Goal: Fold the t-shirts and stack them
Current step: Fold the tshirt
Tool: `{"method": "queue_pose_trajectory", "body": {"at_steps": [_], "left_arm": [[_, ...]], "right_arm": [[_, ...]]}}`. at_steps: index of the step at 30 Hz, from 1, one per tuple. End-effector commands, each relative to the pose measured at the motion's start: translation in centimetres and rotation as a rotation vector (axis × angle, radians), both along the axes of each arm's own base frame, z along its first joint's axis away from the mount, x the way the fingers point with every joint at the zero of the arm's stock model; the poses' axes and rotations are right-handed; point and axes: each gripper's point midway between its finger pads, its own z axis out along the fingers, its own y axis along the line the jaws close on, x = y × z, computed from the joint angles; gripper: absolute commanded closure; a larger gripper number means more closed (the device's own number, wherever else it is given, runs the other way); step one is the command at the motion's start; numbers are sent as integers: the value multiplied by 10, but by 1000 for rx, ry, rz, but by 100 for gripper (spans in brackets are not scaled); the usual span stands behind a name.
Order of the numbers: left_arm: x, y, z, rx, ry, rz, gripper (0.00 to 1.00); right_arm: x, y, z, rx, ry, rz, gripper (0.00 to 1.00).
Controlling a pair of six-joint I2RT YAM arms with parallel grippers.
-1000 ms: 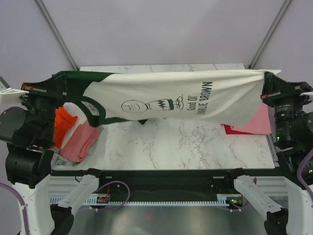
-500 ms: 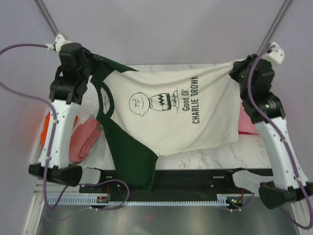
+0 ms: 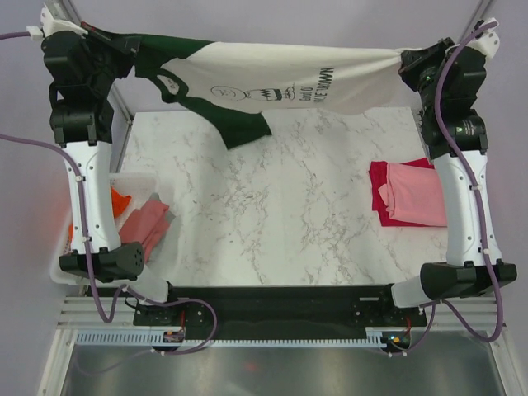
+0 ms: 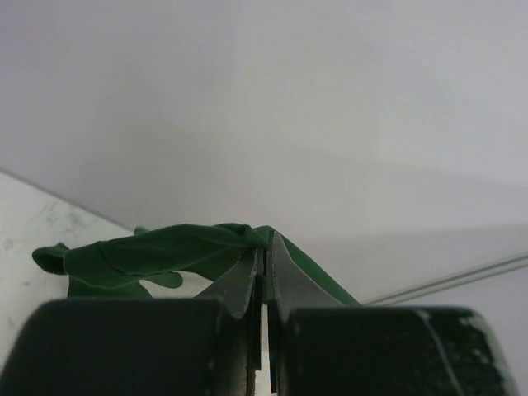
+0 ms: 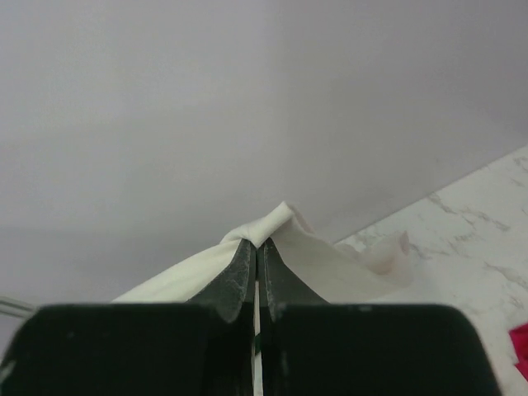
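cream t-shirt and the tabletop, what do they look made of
The cream t-shirt looks like soft matte knit cloth, likely cotton: it sags and creases between its held ends. The tabletop looks like smooth white marble or marble-print laminate: grey veining, which one is unclear.

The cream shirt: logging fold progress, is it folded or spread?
Spread: the cream shirt hangs stretched in the air between the left pincer and right pincer, a green sleeve dangling.
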Motion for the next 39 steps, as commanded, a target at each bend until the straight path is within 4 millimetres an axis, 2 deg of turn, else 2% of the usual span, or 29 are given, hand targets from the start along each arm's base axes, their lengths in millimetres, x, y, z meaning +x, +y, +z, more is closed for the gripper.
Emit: {"method": "queue_pose_trajectory", "body": {"at_steps": [1,2,3,4,5,6,7,8,9,10,11,12,13,15,16,17,18,20,21,22,23,24,25,26,27,28,29,31,39], "left_arm": [[14,0,14,-31,-99,-58,98],[23,0,6,-26,-102,-70,98],[37,-2,-22,6,-71,-90,98],[44,-2,-34,16,-67,-96,98],[49,-4,-33,34,-119,-109,98],[59,-1,-67,44,-68,-107,98],[63,0,-78,43,-61,-102,98],[65,0,-92,40,-39,-100,98],[67,1,-126,28,25,-101,98],[67,0,-140,18,44,-103,98],[67,-1,-149,11,33,-109,98],[62,-3,-183,-13,86,-110,98],[59,-3,-197,-28,102,-108,98],[48,-5,-232,-48,141,-113,98],[43,-7,-242,-54,158,-116,98],[39,-7,-250,-58,167,-114,98],[31,-8,-271,-65,206,-115,98],[16,-10,-274,-63,202,-118,98],[7,-11,-294,-69,241,-119,98],[-3,-11,-290,-67,226,-116,98],[-9,-12,-294,-66,231,-116,98],[-20,-12,-311,-66,262,-111,98],[-27,-13,-317,-66,273,-110,98],[-38,-13,-310,-62,253,-104,98],[-49,-15,-324,-64,281,-107,98],[-58,-15,-330,-65,300,-105,98],[-68,-15,-323,-61,282,-97,98],[-85,-14,-338,-59,315,-83,98],[-149,-18,-376,-52,407,-75,98]], "right_arm": [[25,12,5,75,-54,97,100],[40,14,-13,84,-18,109,100],[48,12,-19,93,-13,115,100],[55,14,-29,119,-1,133,100],[67,15,-55,133,48,139,100],[73,10,-63,143,48,148,100],[78,9,-85,169,90,157,100],[84,7,-97,176,100,162,100],[86,8,-109,179,115,170,100],[86,10,-138,189,166,176,100],[86,11,-150,190,182,178,100],[86,10,-159,189,186,178,100],[85,9,-174,191,212,174,100],[73,8,-223,200,303,170,100],[73,8,-222,197,298,171,100],[64,5,-242,199,332,159,100],[58,3,-251,192,348,150,100],[40,0,-272,186,386,136,100],[33,-2,-278,180,398,124,100],[21,-2,-299,184,443,115,100],[12,-3,-297,183,436,109,100],[5,-5,-303,184,445,92,100],[-3,-6,-309,189,457,86,100],[-19,-6,-320,192,476,79,100],[-26,-7,-323,192,480,72,100],[-39,-7,-339,195,510,60,100],[-47,-7,-333,191,494,59,100],[-65,-7,-347,191,522,49,100],[-124,-17,-350,116,564,6,100]]}}
